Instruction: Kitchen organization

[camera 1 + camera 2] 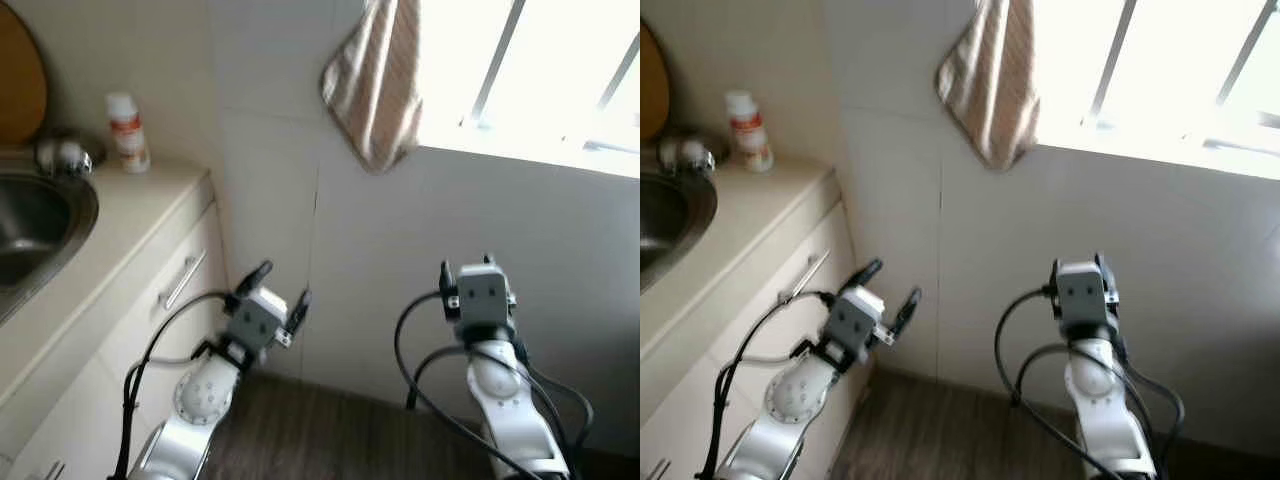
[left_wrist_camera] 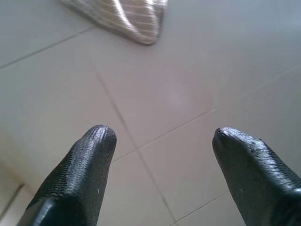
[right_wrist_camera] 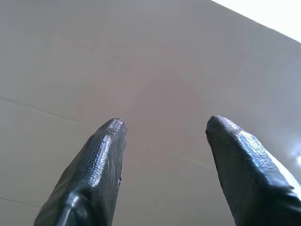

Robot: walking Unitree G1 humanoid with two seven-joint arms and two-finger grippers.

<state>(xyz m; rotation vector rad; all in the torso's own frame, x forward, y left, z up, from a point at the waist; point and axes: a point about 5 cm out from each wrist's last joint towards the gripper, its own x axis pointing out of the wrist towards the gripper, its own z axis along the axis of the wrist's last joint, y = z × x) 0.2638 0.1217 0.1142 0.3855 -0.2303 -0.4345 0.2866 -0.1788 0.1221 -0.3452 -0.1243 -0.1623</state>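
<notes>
A striped beige towel [image 1: 375, 85] hangs on the tiled wall beside the window, and its lower corner shows in the left wrist view as the towel [image 2: 127, 16]. My left gripper [image 1: 283, 287] is raised low in front of the wall, open and empty, pointing about level at the tiles below the towel. My right gripper [image 1: 468, 268] is held up to the right, facing the bare tiles; its fingers [image 3: 99, 160] stand apart with nothing between them. A small white bottle [image 1: 127, 132] with a red label stands on the counter's back corner.
A beige counter [image 1: 120, 230] with a steel sink [image 1: 35, 220] and faucet [image 1: 65, 155] runs along the left, with a handled drawer [image 1: 183, 280] below. A bright barred window [image 1: 545, 70] is at upper right. Dark wood floor [image 1: 320, 430] lies below.
</notes>
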